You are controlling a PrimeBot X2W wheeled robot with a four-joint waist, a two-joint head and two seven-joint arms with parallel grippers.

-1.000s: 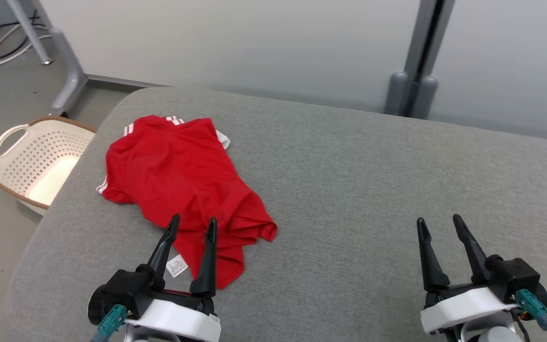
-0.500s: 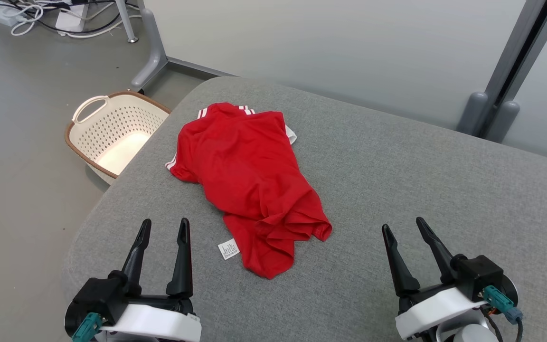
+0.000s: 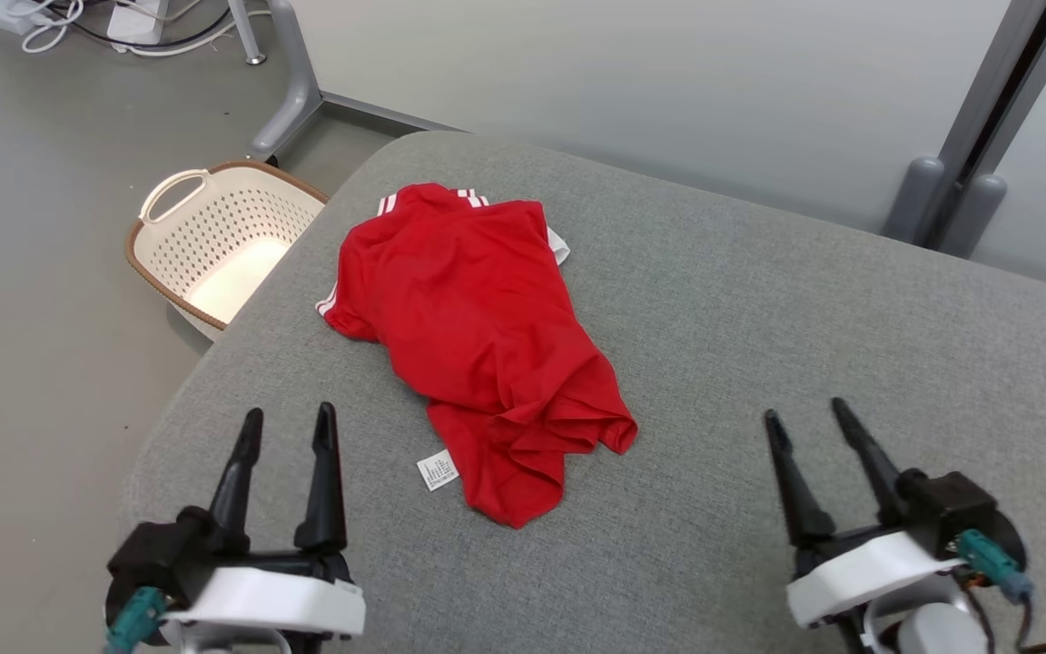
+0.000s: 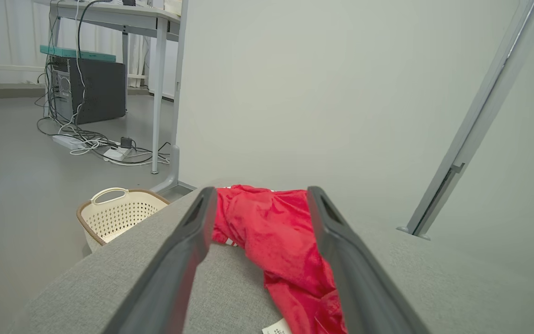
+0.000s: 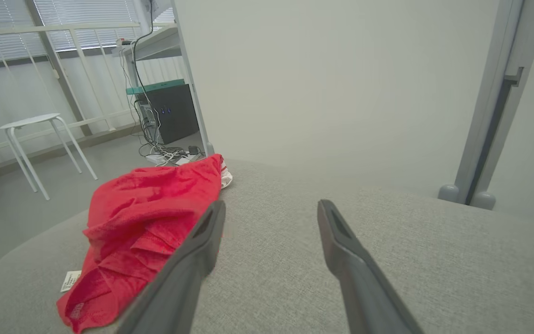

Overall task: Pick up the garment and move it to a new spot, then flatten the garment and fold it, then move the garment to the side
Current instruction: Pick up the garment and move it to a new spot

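The garment point(image 3: 478, 345) is a red shirt with white sleeve stripes, lying crumpled on the left part of the grey cushioned surface point(image 3: 759, 318), a white label at its near edge. It also shows in the left wrist view as a red heap, garment point(image 4: 281, 241), and at the left of the right wrist view, garment point(image 5: 142, 218). My left gripper point(image 3: 287, 427) hovers open near the front left corner, short of the shirt and left of its label. My right gripper point(image 3: 804, 422) is open at the front right, well away from the cloth.
A cream perforated laundry basket point(image 3: 214, 245) with a brown rim stands on the floor beside the surface's left edge. Desk legs and cables point(image 3: 123, 18) lie beyond it. A grey post point(image 3: 977, 118) rises behind the far right. A white stool point(image 5: 40, 139) stands on the floor.
The head camera has swung, shifting the whole scene rightward in the picture. My left gripper, earlier over the shirt's near hem, now stands left of it. Both grippers stay open.
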